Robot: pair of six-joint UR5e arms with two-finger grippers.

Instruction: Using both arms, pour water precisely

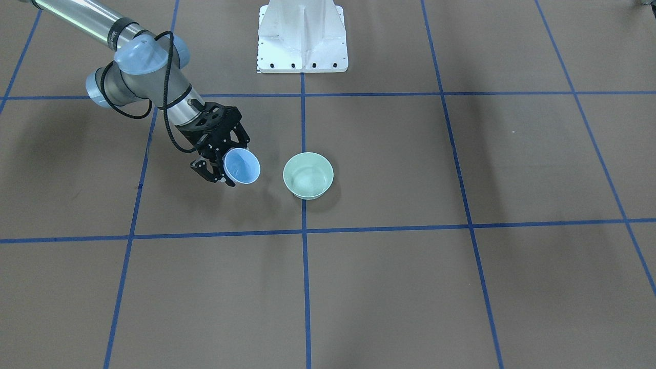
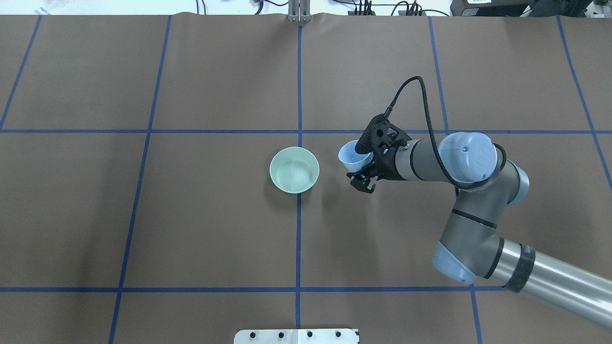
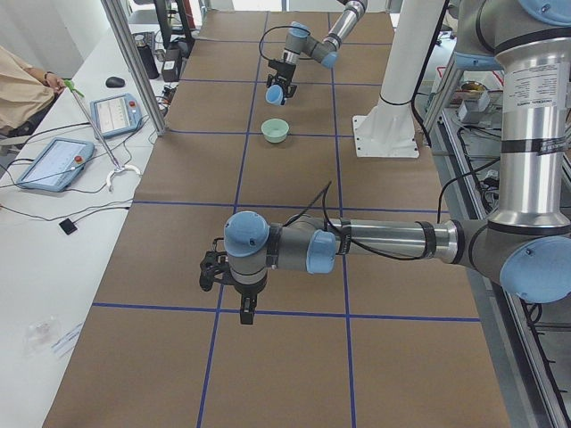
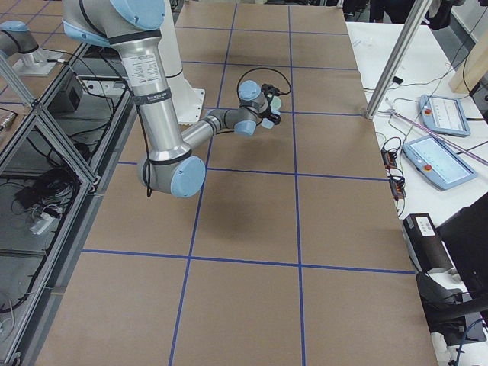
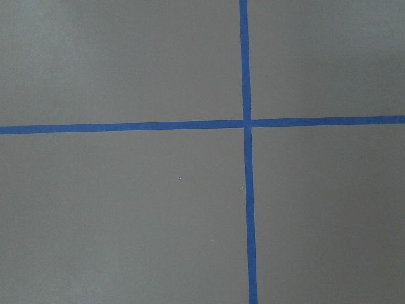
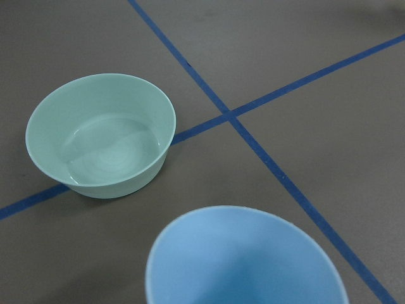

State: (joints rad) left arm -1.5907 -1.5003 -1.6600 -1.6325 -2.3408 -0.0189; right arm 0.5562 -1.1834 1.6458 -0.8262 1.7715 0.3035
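My right gripper is shut on a light blue cup and holds it above the table, tilted, just beside a pale green bowl. The cup's rim fills the bottom of the right wrist view; I cannot tell whether it holds water. No water shows in the bowl. My left gripper hangs well above bare table far from the bowl. It shows only in the exterior left view, so I cannot tell whether it is open or shut.
The table is brown with a grid of blue tape lines. The white bolted pedestal stands at the robot's side of the table. Tablets and cables lie on a white side bench beyond the far edge.
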